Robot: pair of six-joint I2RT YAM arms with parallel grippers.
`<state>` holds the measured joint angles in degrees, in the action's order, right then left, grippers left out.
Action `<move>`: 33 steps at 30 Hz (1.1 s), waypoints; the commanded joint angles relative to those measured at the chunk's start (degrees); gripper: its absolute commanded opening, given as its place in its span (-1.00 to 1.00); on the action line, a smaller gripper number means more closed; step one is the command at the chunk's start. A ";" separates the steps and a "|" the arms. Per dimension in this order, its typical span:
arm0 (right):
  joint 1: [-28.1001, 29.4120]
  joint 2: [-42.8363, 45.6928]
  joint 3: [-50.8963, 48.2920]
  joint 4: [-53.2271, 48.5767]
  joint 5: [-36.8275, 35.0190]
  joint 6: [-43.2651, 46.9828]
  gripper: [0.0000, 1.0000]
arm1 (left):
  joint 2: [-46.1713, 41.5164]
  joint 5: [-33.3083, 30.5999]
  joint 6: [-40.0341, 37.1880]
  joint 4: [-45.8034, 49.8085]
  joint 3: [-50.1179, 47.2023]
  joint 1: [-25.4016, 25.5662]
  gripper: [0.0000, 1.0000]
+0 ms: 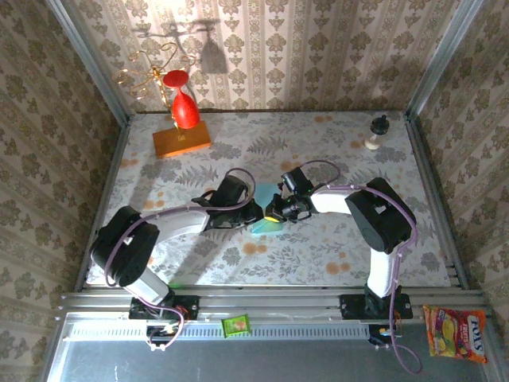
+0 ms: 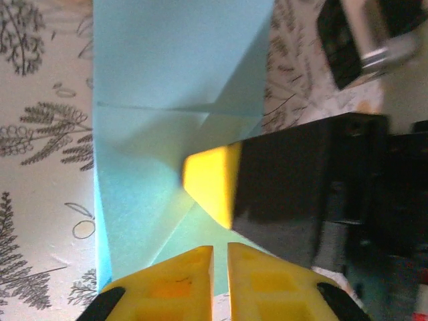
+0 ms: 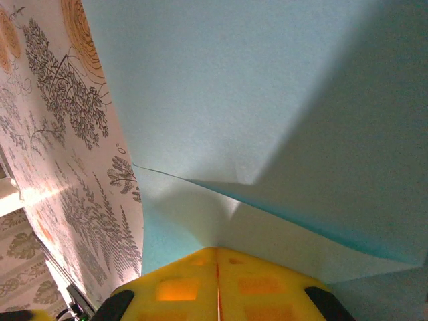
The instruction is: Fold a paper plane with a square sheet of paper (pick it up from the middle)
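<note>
The partly folded sheet of paper (image 1: 266, 228) lay flat at the middle of the floral table (image 1: 318, 255), between the two arms, which met over it from either side. In the left wrist view the sheet (image 2: 174, 67) showed a horizontal crease and slanted flaps folded in toward its centre. The left gripper (image 1: 256, 213) sat at the sheet's left side; its yellow fingers (image 2: 167, 281) were drawn almost together, with a thin slit between them (image 2: 221, 257), and whether paper sat in that slit could not be told. The right gripper (image 1: 274, 215) reached in from the opposite side, its yellow tip (image 2: 208, 184) lying over the folded flaps. Its fingers were pressed together along a bare seam (image 3: 217, 257) at a fold of the sheet (image 3: 234, 87); whether they pinched paper was unclear. An orange block (image 1: 181, 141) stood well apart at the far left, and a small green packet (image 1: 235, 325) lay on the near rail.
</note>
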<state>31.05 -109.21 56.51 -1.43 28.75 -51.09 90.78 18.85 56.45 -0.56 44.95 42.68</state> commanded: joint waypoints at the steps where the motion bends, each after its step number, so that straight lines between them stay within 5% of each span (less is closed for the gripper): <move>1: 0.42 -3.40 -1.93 -6.65 -7.86 -1.03 -0.81 | 1.93 -0.95 3.40 -1.78 -1.18 0.38 -0.80; 33: 0.33 -5.05 -1.16 -8.73 -7.13 0.01 -0.81 | 7.74 1.20 4.53 -6.15 -3.53 -0.16 -0.89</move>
<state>31.05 -109.49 57.04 -2.07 28.82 -51.22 97.89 19.49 60.47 -7.79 42.74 43.16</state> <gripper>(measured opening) 0.098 0.061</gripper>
